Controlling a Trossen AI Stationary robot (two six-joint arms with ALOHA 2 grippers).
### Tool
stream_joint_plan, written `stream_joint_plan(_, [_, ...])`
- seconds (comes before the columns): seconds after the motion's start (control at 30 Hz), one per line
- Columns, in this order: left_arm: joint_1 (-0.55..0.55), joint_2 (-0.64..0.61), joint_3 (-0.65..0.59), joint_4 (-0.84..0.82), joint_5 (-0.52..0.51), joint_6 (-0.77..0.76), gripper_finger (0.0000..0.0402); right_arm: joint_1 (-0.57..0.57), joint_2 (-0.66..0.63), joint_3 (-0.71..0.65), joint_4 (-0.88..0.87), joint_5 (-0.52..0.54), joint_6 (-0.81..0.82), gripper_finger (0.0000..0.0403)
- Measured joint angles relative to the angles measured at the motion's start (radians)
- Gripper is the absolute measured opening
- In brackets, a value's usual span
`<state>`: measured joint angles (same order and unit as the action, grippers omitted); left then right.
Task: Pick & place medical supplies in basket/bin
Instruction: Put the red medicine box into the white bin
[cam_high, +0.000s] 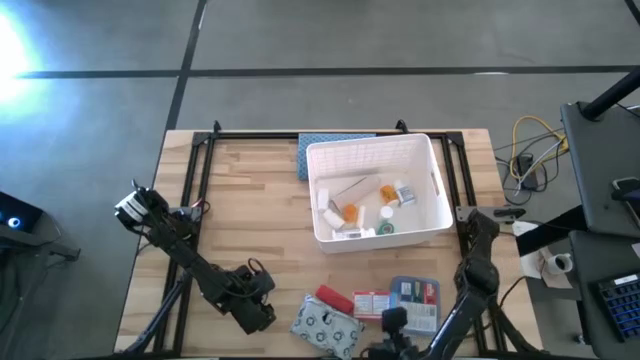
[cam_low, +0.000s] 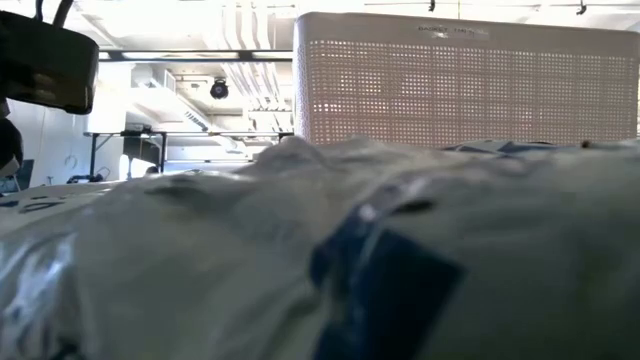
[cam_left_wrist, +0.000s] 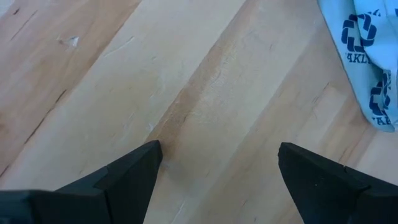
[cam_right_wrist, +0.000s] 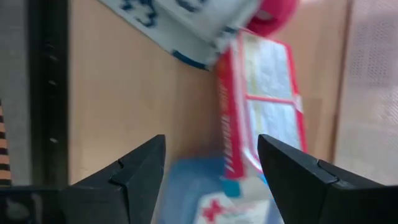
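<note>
The white slotted bin (cam_high: 432, 215) stands mid-table and holds orange vials (cam_high: 350, 212), a white bottle (cam_high: 404, 193) and other small items. Near the table's near edge lie the grey patterned pouch (cam_high: 325, 325), the red tube (cam_high: 335, 298), the red-orange box (cam_high: 372, 303) and the blue-white flat box (cam_high: 415, 298). My left gripper (cam_high: 258, 300) is open over bare wood, left of the pouch (cam_left_wrist: 367, 56). My right gripper (cam_high: 393, 322) is open at the near edge, above the blue-white box (cam_right_wrist: 211, 199) and beside the red-orange box (cam_right_wrist: 261, 93). It touches nothing that I can see.
A blue-grey mat (cam_high: 335, 150) lies behind the bin's far left corner. A black frame rail (cam_high: 190, 180) runs along the table's sides. In the low view the pouch (cam_low: 300, 250) fills the foreground, with the bin (cam_low: 460, 80) behind it. Bare wood (cam_high: 250, 200) spreads left of the bin.
</note>
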<state>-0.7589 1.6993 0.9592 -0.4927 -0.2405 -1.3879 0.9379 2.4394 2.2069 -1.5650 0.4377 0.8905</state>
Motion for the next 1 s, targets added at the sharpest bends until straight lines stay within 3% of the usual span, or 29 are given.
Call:
stream_joint_plan(0.23, [0.0,0.0,0.0,0.004,-0.019,0.0,0.0308,-0.012,0.099,0.119,-0.006,0.008,-0.078,0.0246])
stream_joint_plan(0.37, [0.002,0.0,0.0,0.005,-0.032,0.026,0.0308,-0.023,0.094,0.127,-0.006,0.009,-0.073,0.0246])
stream_joint_plan(0.7, [0.001,0.0,0.0,0.007,-0.059,0.044,0.0308,-0.034,0.049,0.119,-0.005,0.037,-0.132,0.0225])
stream_joint_plan(1.0, [0.0,0.0,0.0,0.012,-0.06,0.044,0.0308,-0.052,0.049,0.005,-0.006,0.034,-0.084,0.0224])
